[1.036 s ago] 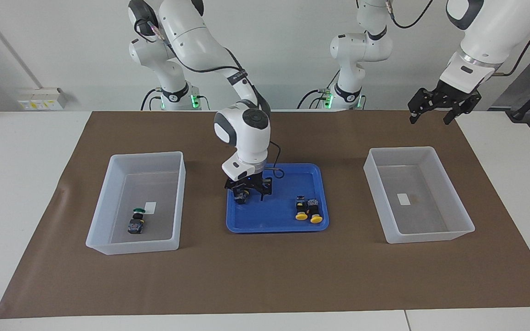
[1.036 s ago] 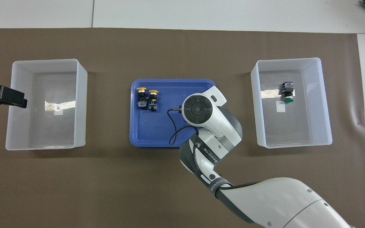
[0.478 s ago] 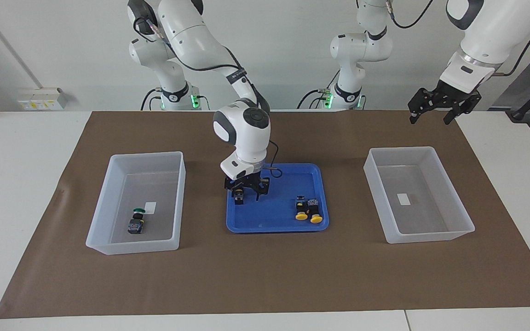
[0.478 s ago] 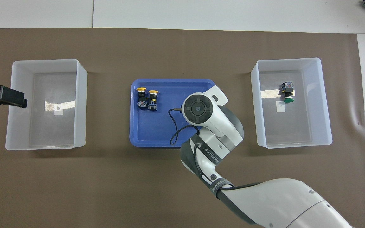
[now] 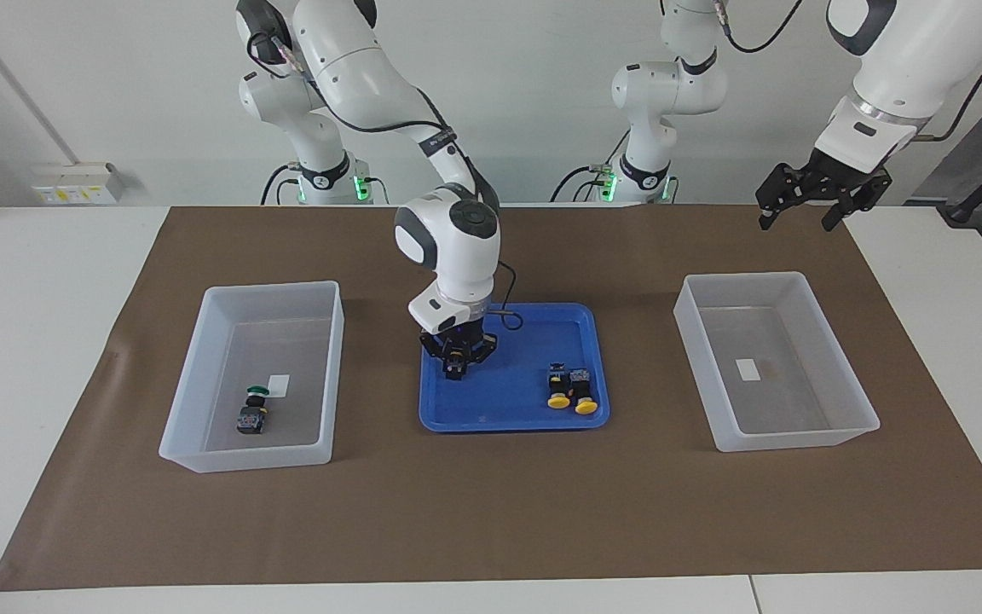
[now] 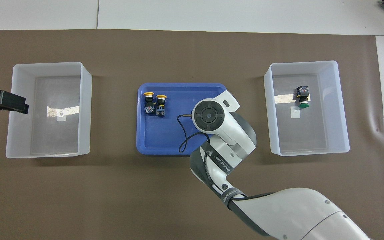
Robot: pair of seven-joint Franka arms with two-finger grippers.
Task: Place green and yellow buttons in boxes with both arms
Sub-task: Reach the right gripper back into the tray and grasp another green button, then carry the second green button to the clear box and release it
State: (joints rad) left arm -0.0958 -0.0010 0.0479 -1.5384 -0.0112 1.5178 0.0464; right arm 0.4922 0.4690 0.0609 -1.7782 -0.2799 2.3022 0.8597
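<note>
My right gripper [image 5: 455, 368] is low in the blue tray [image 5: 508, 416], shut on a black-bodied button [image 5: 455, 367] whose cap does not show. In the overhead view the arm's wrist [image 6: 208, 115] hides both. Two yellow buttons [image 5: 569, 390] [image 6: 155, 103] lie side by side in the tray toward the left arm's end. One green button [image 5: 254, 408] [image 6: 303, 97] lies in the box [image 5: 188, 401] at the right arm's end. My left gripper [image 5: 796, 223] [image 6: 3, 101] waits open, raised by the empty box [image 5: 696, 341] [image 6: 85, 110] at the left arm's end.
A brown mat [image 5: 491, 512] covers the table under both boxes and the tray. My two white arms with green-lit bases [image 5: 325, 183] stand at the robots' edge. A black cable [image 6: 182, 140] loops from the right wrist over the tray.
My right gripper's fingers have closed on the button in the tray. The left arm has not moved.
</note>
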